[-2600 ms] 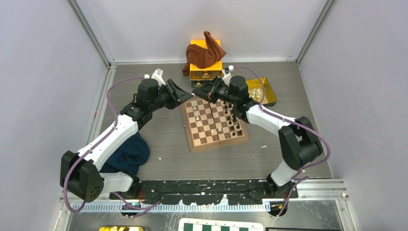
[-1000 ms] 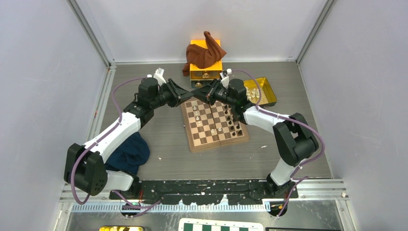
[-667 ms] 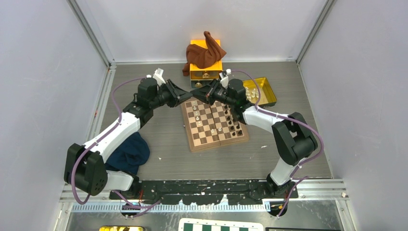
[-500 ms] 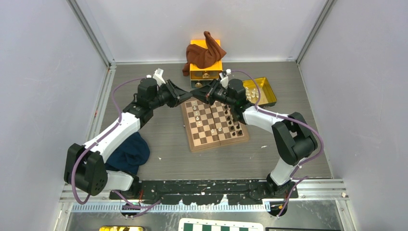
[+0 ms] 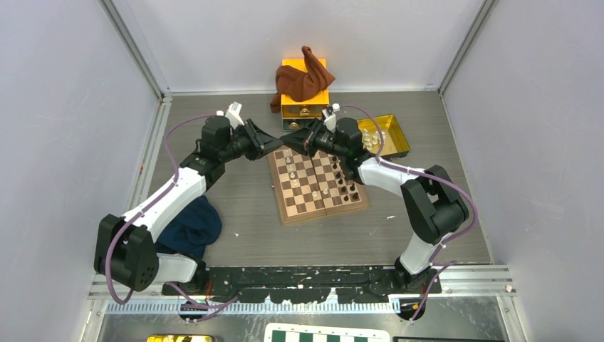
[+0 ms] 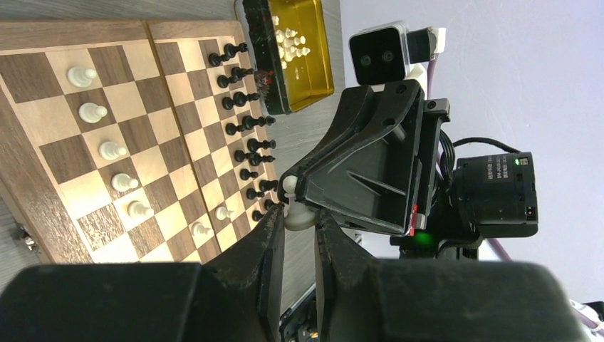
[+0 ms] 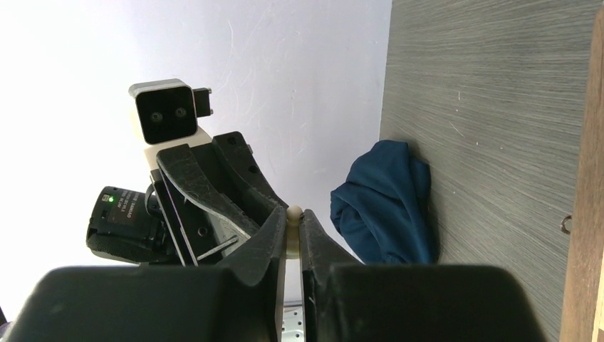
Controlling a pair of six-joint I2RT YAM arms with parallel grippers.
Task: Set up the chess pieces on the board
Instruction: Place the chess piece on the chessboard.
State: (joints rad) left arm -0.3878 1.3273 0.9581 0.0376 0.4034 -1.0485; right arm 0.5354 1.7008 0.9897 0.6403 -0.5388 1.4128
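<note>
A cream-white chess piece (image 6: 295, 211) hangs in the air over the far edge of the board (image 5: 322, 213), held from both sides. My left gripper (image 6: 298, 216) is shut on its round base. My right gripper (image 7: 292, 222) is shut on its head and neck (image 7: 293, 229). In the top view the two grippers meet tip to tip, left gripper (image 5: 283, 147) against right gripper (image 5: 291, 144). White pieces (image 6: 108, 150) stand along the board's left files and dark pieces (image 6: 246, 125) in two rows on its right.
A yellow tray (image 5: 399, 140) with more white pieces sits right of the board. An orange box (image 5: 294, 107) draped with a brown cloth (image 5: 303, 78) stands behind it. A blue cloth (image 5: 189, 226) lies by the left arm. A green-and-white board (image 5: 327, 333) shows at the near edge.
My left gripper has closed onto the piece's base. My right gripper has drifted slightly left and toward the front, tips staying together.
</note>
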